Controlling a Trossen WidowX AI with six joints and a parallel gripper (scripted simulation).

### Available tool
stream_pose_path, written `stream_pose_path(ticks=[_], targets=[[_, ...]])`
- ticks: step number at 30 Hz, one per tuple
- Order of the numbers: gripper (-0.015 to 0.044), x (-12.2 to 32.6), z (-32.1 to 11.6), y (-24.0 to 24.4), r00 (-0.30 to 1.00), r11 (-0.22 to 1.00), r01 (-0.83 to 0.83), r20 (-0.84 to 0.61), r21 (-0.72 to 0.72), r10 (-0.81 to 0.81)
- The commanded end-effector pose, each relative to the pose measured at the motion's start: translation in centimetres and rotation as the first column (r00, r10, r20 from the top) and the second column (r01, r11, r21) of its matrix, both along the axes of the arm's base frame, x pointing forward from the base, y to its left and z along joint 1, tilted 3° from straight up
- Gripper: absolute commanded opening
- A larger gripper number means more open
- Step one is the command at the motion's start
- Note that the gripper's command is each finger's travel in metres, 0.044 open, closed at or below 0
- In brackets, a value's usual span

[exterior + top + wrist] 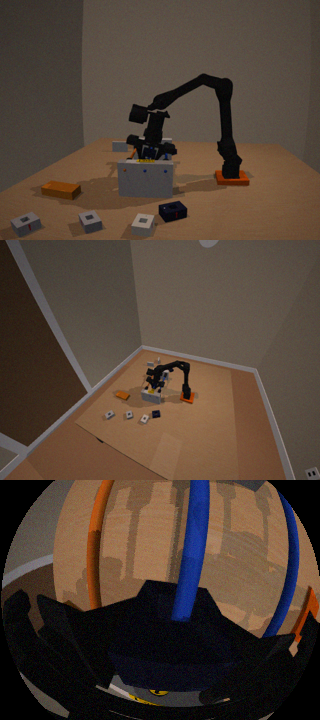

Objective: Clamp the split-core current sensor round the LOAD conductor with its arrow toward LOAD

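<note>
The dark navy sensor [149,152] [170,672] is around the middle blue conductor [195,545], behind the front grey block [150,397] [144,184]. The yellow LOAD marker [151,391] [145,160] [142,700] sits on that block's top edge, above the middle conductor's end. My gripper [154,386] [149,153] [174,606] points down, its fingers shut on the sensor's two sides. The sensor's halves look together in the wrist view; the latch cannot be made out. The sensor's arrow is hidden.
An orange conductor [94,545] and another blue conductor [294,545] run on either side. A rear grey block [165,375] stands behind. An orange box [122,395] [61,190] lies left. Several closed sensors, including a navy one [156,414] [172,211], lie in front.
</note>
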State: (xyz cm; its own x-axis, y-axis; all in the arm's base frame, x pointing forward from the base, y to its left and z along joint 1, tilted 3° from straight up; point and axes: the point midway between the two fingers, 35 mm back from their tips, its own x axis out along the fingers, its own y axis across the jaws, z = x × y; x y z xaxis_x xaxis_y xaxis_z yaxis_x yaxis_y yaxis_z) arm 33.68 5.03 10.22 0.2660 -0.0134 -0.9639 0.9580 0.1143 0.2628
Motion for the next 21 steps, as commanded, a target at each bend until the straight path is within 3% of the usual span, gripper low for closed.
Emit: stream_pose_path(ticks=[1,6,10,21], targets=[[0.0315,0.08,0.08,0.01,1.0,1.0,0.0,0.002,0.0,0.0],[0.044,0.08,0.14,0.03,1.0,1.0,0.0,-0.007,-0.001,0.0],[0.0339,-0.01,0.05,0.01,1.0,1.0,0.0,-0.002,0.0,0.0],[0.0265,-0.01,0.05,0.01,1.0,1.0,0.0,-0.002,0.0,0.0]])
